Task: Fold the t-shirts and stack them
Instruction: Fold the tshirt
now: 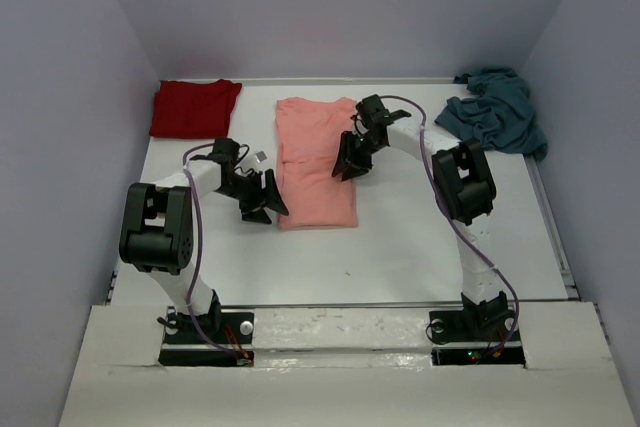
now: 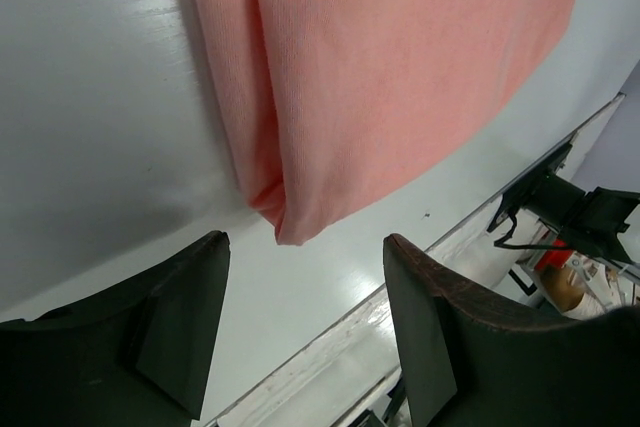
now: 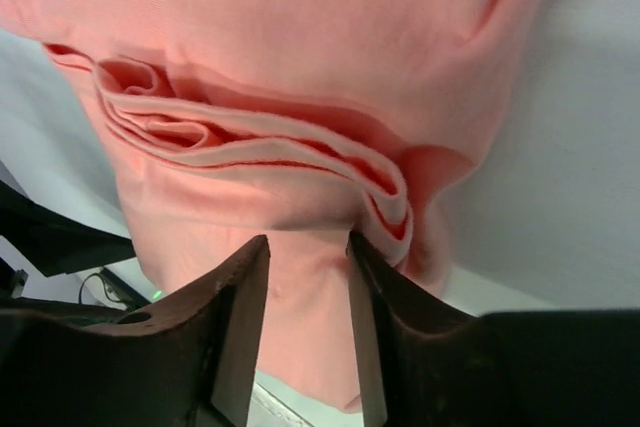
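- counter (image 1: 420,247): white, walled on three sides; carries all three shirts, well apart from one another.
- pink shirt (image 1: 315,172): folded into a long upright strip at the counter's middle, far end near the back wall. the right wrist view shows its cloth (image 3: 300,37) bunched into several stacked ridges. the left wrist view shows its near corner (image 2: 290,222) as a rounded fold lying flat.
- teal shirt (image 1: 497,112): crumpled heap at the far right corner, unfolded.
- red shirt (image 1: 194,107): flat, roughly squared, at the far left corner.
- right gripper (image 1: 350,162): over the pink shirt's right edge, about halfway along the strip. in its own view the gripper (image 3: 308,247) has fingers set a narrow gap apart, pink cloth showing in the gap and the ridges just past the tips. cannot tell whether any cloth is pinched.
- left gripper (image 1: 262,209): just beside the pink shirt's near left corner. in its own view the gripper (image 2: 305,257) is spread wide, holding nothing, with the shirt corner beyond the tips.
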`<state>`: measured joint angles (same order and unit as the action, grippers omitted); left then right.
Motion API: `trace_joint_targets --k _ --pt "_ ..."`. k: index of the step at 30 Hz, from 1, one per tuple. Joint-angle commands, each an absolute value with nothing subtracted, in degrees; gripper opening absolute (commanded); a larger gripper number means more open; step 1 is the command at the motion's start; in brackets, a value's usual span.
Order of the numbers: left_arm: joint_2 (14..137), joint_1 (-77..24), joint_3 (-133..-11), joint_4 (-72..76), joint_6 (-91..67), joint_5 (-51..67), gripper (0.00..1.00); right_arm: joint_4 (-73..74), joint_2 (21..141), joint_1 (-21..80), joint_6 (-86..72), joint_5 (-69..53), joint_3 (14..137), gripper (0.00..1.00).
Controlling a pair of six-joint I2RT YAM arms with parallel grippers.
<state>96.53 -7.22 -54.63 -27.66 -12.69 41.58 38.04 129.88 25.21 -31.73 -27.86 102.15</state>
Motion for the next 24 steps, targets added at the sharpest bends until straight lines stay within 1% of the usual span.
trace_joint_targets --k 1,2,9,12,17,24 --pt "94.48 -6.77 -53.88 -26.72 -13.8 42.27 0.72 41.12 127.88 25.49 -28.31 -28.57 107.3 0.48" --pt "94.57 -6.77 -53.62 -26.46 -13.89 42.71 0.72 41.74 127.71 25.49 -27.95 -28.48 107.92 0.52" --pt "95.54 -6.77 -52.47 -26.19 -13.36 41.93 0.72 48.23 123.06 25.49 -26.72 -27.42 109.25 0.52" --pt "95.27 -6.68 -51.94 -25.84 -13.18 41.22 0.73 50.71 120.77 25.49 -26.8 -27.33 105.92 0.52" --pt "95.19 -6.5 -49.66 -23.04 -13.97 42.36 0.74 45.54 111.28 22.94 -29.7 -32.86 91.08 0.52" --pt "92.82 -6.33 -47.03 -18.99 -17.4 42.28 0.76 37.1 100.39 22.32 -37.08 -34.19 72.88 0.52"
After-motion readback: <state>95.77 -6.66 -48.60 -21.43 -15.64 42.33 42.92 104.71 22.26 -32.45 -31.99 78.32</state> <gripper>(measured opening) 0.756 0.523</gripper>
